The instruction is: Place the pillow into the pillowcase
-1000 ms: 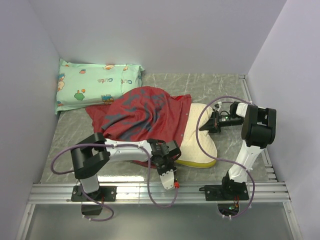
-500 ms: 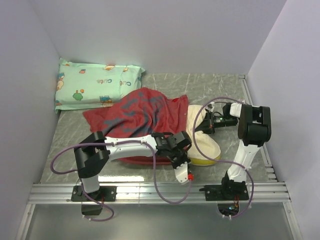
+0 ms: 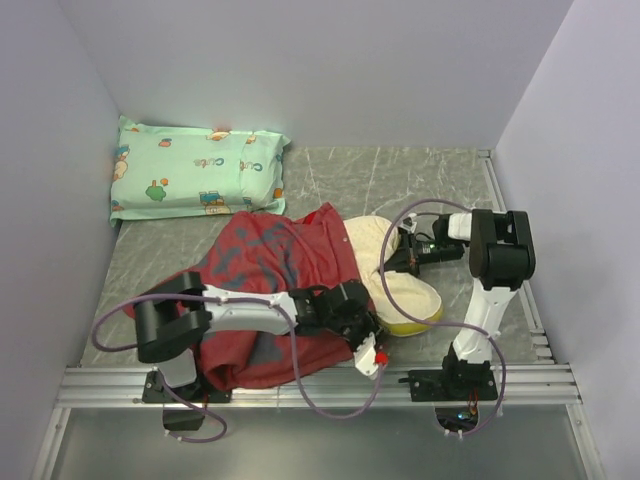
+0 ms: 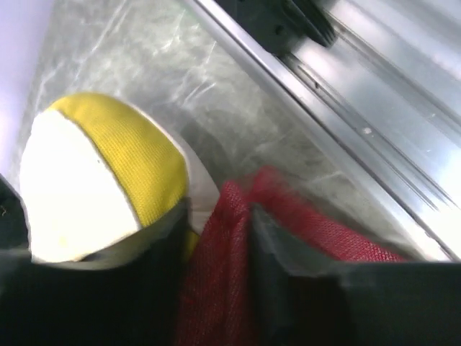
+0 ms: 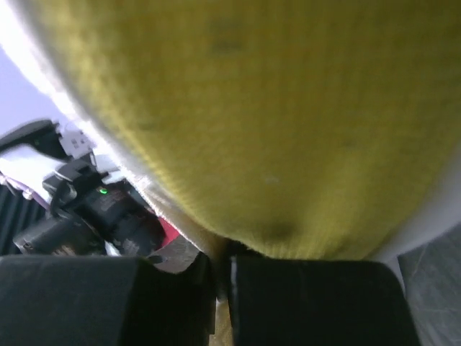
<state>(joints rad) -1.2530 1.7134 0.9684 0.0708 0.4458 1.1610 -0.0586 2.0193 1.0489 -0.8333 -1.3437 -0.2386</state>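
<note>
Lots hidden here. From the top view the pillow (image 3: 415, 295) lies right of center on the table (image 3: 420, 175), only its right part showing, and the rest sits under the pillowcase (image 3: 270, 270). I can't tell if it's actually inside the case or just covered by it. The left arm lies across the red cloth and blocks the case's opening. The left gripper (image 3: 368, 345) sits by the pillow's near corner, close to the rail (image 3: 300, 385). In the left wrist view its fingers (image 4: 270, 238) stand partly apart with a bunch of blurry red pillowcase (image 4: 230, 288) in the gap, next to the pillow's yellow corner (image 4: 122, 158). I honestly can't say if that's a real pinch. The right gripper (image 3: 398, 258) is at the pillow's far right edge. Its wrist view is almost all out-of-focus yellow band (image 5: 252, 108), with the fingers (image 5: 302, 295) closed tight on that fabric. There's dark hardware with a green light (image 5: 103, 192) underneath that I can't identify. Compared to a second ago, the pillowcase has been dragged off its heap in the middle toward the near left, now reaching almost to the rail. More of the pillow's far end is uncovered, and the left gripper has shifted right. The mint-green pillow (image 3: 195, 180) hasn't moved.
</note>
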